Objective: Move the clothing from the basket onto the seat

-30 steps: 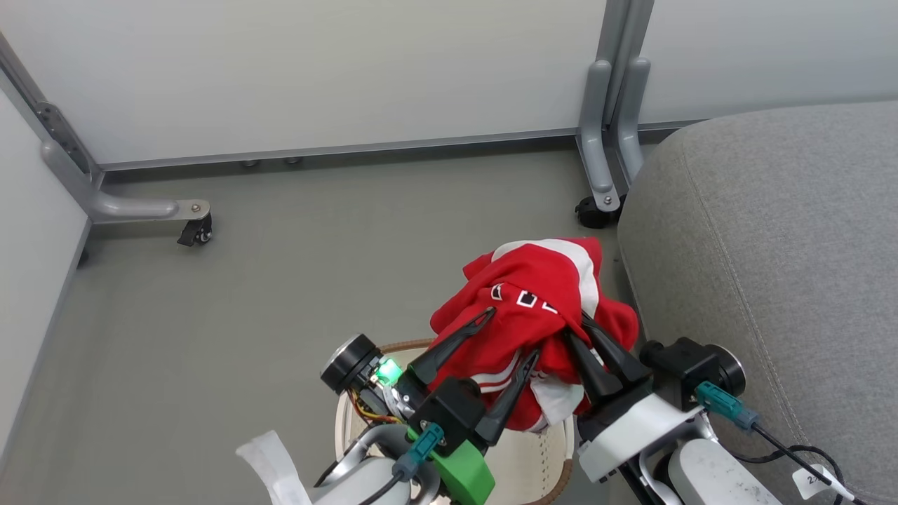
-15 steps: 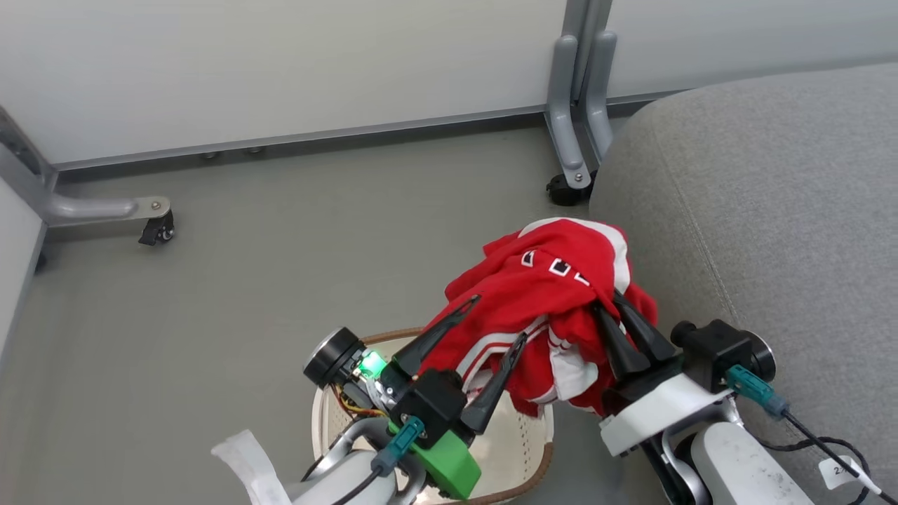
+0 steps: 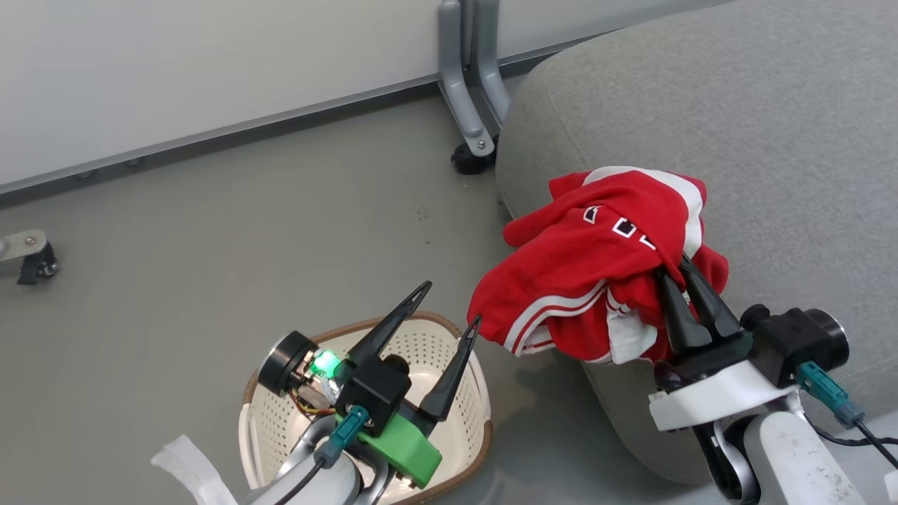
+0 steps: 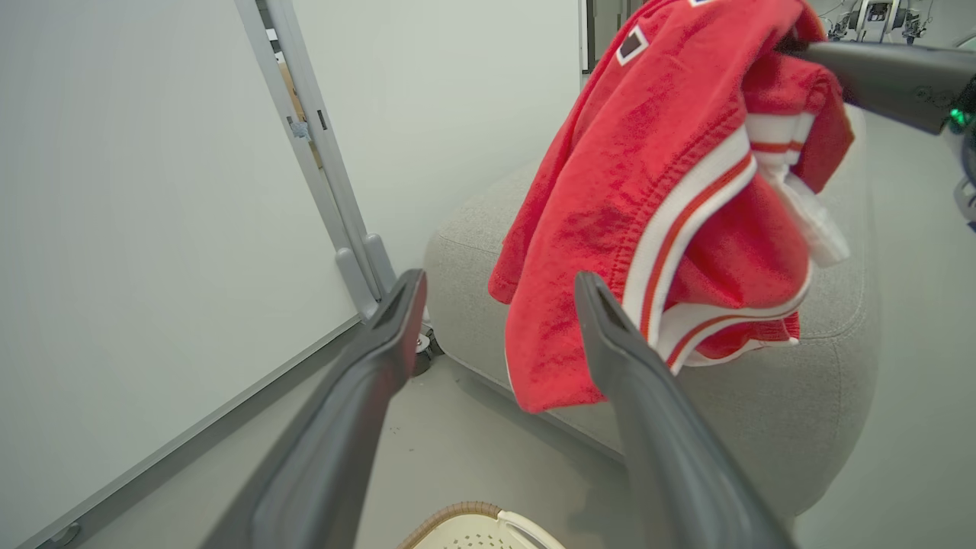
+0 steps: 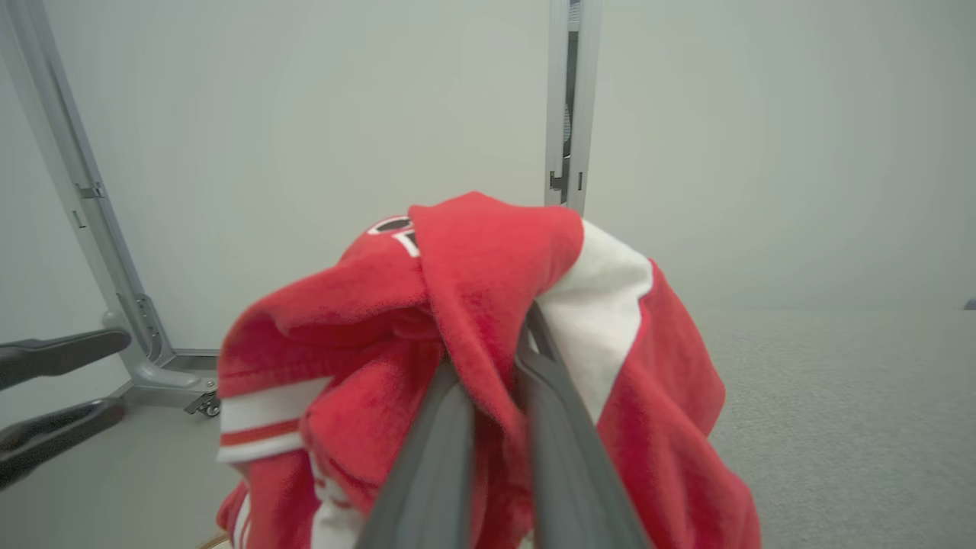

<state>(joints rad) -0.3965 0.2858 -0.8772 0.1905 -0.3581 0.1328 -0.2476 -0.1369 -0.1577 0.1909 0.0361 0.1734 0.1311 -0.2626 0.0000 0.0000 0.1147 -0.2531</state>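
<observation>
The right gripper (image 3: 677, 280) has its jaws pinched on the clothing (image 3: 596, 266), held at the edge of the seat (image 3: 772, 140). The left gripper (image 3: 453, 301) has its jaws wide apart and empty, above the basket (image 3: 421, 344).

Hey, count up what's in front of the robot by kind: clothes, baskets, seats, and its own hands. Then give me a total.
red jersey: 1
basket: 1
seat: 1
robot hands: 2, the left hand open, the right hand shut on the red jersey
Total: 5

Grey floor (image 3: 210, 231), bearing basket (image 3: 421, 347), seat (image 3: 772, 140)
</observation>
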